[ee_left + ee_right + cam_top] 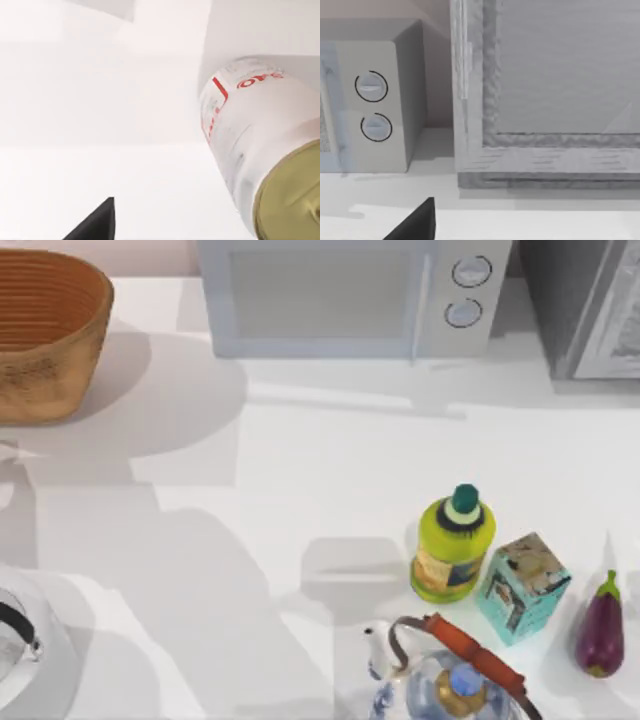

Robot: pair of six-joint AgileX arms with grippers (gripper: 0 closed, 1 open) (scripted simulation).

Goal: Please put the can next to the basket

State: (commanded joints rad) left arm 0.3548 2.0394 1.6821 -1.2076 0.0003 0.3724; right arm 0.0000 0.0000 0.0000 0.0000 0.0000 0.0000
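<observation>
Left claw's state cannot be told; small white red-labelled can [250, 145] looms beside it, orange-brown woven wicker basket [45, 335] far-left on white counter [300, 490].

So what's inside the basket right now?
The basket at the table's far left shows bare ribbed weave inside, no can. Its near wall hides the floor, and the frame edge crops it.

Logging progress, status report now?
Left gripper beside the can, fingers unclear. Right gripper faces the microwave. Basket far left.
</observation>
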